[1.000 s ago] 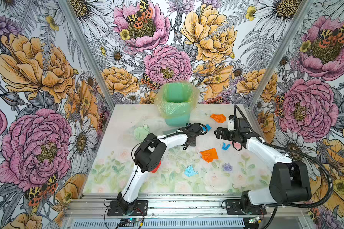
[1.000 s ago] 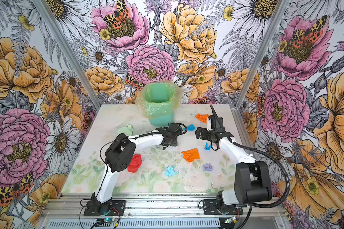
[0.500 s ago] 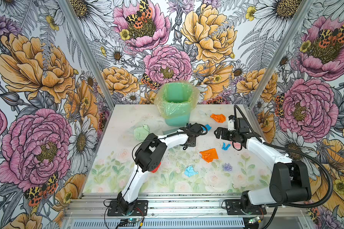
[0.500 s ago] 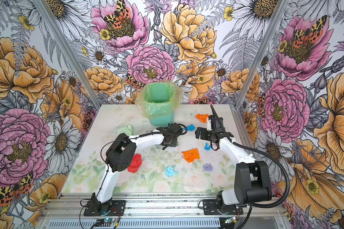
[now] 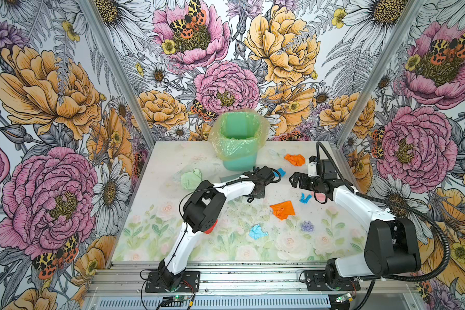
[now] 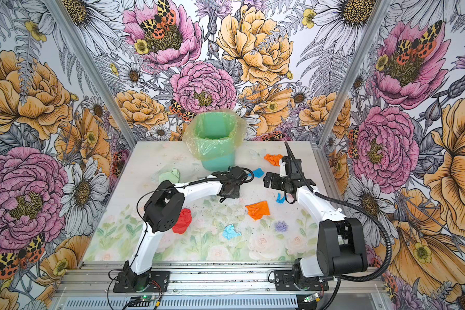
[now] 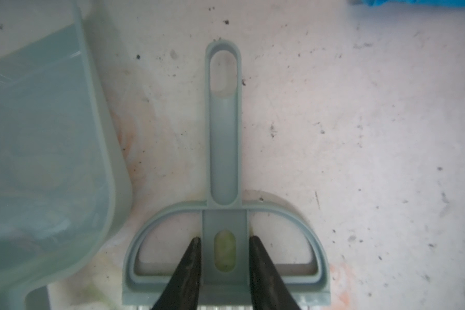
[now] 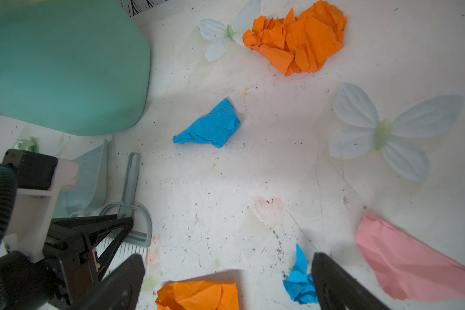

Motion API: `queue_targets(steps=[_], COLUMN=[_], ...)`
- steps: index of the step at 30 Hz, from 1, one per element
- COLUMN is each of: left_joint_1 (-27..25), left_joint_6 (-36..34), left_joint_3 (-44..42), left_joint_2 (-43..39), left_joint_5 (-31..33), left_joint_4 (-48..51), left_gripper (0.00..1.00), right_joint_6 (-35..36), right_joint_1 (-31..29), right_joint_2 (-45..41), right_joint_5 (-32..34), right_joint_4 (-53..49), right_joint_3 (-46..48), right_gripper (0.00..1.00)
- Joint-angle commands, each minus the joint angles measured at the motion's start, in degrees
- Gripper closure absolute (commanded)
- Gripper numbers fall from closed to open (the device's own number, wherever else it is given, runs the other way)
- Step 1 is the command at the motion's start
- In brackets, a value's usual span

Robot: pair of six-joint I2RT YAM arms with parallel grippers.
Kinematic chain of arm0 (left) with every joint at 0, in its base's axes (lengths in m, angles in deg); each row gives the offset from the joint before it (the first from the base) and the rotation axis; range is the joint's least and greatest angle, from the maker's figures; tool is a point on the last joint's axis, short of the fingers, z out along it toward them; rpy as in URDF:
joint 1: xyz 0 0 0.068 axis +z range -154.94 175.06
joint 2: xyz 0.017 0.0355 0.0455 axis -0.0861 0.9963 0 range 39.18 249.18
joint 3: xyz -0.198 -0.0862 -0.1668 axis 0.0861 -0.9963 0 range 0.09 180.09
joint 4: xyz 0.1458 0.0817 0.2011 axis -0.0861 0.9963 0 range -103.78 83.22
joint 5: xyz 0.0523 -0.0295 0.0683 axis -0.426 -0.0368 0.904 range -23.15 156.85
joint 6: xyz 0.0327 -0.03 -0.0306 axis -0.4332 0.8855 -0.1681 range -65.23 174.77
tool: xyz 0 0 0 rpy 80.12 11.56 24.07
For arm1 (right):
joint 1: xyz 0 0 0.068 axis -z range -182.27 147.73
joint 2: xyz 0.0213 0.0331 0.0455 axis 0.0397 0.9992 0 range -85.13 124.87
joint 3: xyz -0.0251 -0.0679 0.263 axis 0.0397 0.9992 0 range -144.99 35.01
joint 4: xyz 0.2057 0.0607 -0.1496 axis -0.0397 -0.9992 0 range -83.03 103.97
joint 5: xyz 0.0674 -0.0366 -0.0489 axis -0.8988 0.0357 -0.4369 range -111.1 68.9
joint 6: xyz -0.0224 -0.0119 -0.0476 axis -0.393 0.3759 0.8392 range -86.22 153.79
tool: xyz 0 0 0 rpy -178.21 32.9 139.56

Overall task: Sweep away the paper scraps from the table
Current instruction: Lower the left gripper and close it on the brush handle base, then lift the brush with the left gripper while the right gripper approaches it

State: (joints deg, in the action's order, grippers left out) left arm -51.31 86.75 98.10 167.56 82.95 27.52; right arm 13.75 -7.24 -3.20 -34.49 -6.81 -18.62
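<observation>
**A:** Containers first, from the left?

**B:** The grey-blue dustpan (image 7: 38,161) lies on the tabletop (image 5: 161,166) just beside the brush (image 7: 223,134). I cannot tell if anything is in it. Behind them stands the green bin (image 5: 239,142). Its inside shows a yellowish liner (image 5: 220,145), and I cannot make out any contents.

**A:** And the paper scraps (image 5: 282,210), against the fingers?

**B:** All are on the tabletop. The green scrap (image 5: 190,178) and red scrap (image 6: 182,220) lie well left of the left fingers (image 7: 188,268), which are clamped on the brush's neck. The light blue scrap (image 5: 257,231) lies between the arms. The right fingers (image 8: 338,281) are spread wide. An orange scrap (image 8: 199,295) lies between them, a small blue scrap (image 8: 300,281) is just beside one finger, and a pink scrap (image 8: 414,263) lies outside it.
</observation>
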Motion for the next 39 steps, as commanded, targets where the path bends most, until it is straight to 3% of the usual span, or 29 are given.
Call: queue_targets(steps=[1, 8, 17, 26, 33, 39], left_joint_1=[-0.5, -0.5, -1.5, -1.6, -0.3, 1.6], left_joint_6=[-0.9, -3.8, -13.9, -24.2, -28.7, -30.4], left_joint_3=[0.1, 0.7, 1.1, 0.6, 1.6, 2.7], left_joint_2=[3.3, 3.3, 1.4, -4.2, -7.7, -9.7], left_joint_5=[-2.3, -3.3, -3.7, -6.0, -6.2, -11.8], left_joint_4=[1.8, 1.9, 2.1, 3.7, 6.7, 7.1], left_gripper=[0.73, 0.78, 0.90, 1.00, 1.00, 1.00], right_joint_6=[-0.5, 1.1, 10.6, 12.5, 13.1, 15.6], right_joint_1=[-0.4, -0.4, -0.3, -0.2, -0.3, -0.3], right_joint_2=[0.4, 0.8, 2.0, 2.0, 1.7, 1.0], right_joint_5=[-0.5, -1.6, -5.7, -2.3, -2.8, -6.2], right_joint_4=[0.4, 0.3, -6.5, -11.1, -11.3, -11.2], right_joint_3=[-2.0, -2.4, -6.4, -9.0, -9.0, -8.4], right_gripper=[0.00, 0.00, 0.00, 0.00, 0.00, 0.00])
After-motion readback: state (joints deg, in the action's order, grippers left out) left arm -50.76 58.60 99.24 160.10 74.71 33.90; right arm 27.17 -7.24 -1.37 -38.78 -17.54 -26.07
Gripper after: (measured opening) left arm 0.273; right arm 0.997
